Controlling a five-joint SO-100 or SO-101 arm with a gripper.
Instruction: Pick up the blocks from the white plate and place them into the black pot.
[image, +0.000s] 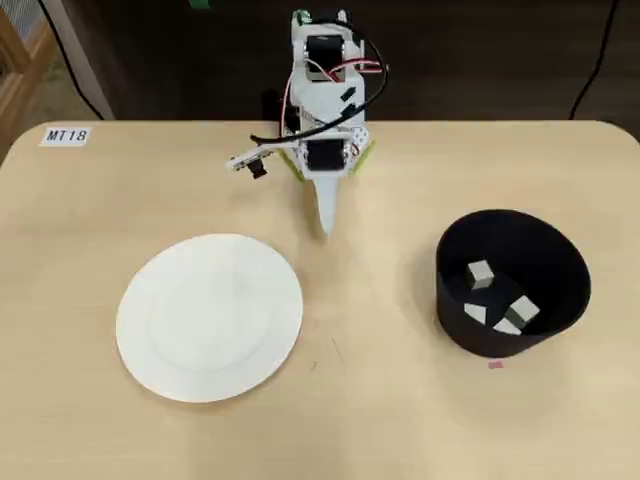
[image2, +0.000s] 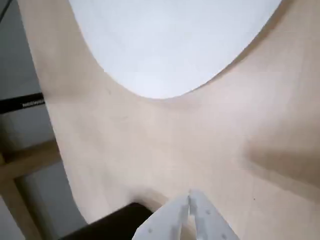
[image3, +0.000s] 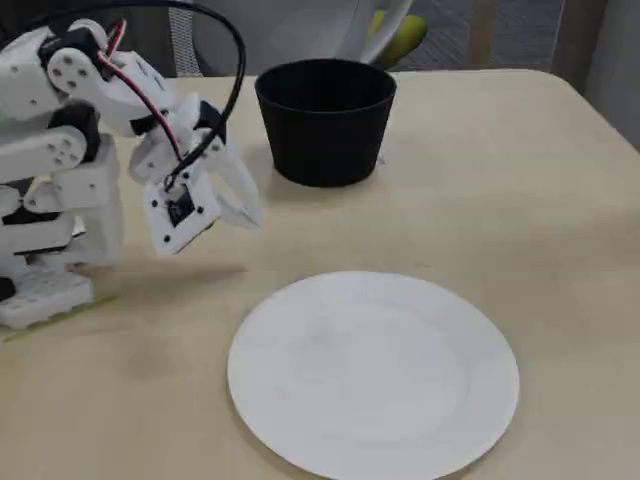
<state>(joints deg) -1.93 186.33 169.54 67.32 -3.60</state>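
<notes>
Blocks (image: 481, 274): four visible in black pot (image: 560, 262); white plate (image: 210, 316) bare.

Bare table (image: 380, 410) lies open between the white plate (image: 209, 316) and the tall-walled black pot (image: 512, 282), well apart.

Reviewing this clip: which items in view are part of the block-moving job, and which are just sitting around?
Part of the job:
- white plate, bare now
- black pot
- blocks lying inside the pot; four are visible from overhead
- gripper, shut and empty

Just lying about:
- label reading MT18 at the table corner
- small pink mark by the pot
</notes>
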